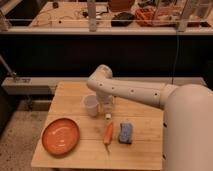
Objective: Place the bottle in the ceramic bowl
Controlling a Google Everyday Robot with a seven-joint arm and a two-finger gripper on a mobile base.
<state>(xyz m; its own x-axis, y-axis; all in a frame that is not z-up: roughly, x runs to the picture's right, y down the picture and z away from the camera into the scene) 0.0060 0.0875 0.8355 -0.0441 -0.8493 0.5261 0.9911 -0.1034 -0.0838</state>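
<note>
Gripper (pixel 106 107): over the middle of the table (pixel 70 92), just right of the clear cup (pixel 91 105), pointing down; jaws pressed together, apparently pinching the bottle.
Bottle (pixel 107 115): hangs under the jaws with its long axis roughly upright and its pale lower end close above the boards.
Bottle, look: small, with a see-through body that is hard to make out.
Bowl (pixel 60 136): shallow orange-red dish at the near left of the table, open and unfilled.
Deciding relation: the bowl lies left of and nearer than the held bottle, well apart; the cup stands just far of that line.
Bystanders: carrot (pixel 108 133) and blue sponge (pixel 125 133), near of the gripper.
</note>
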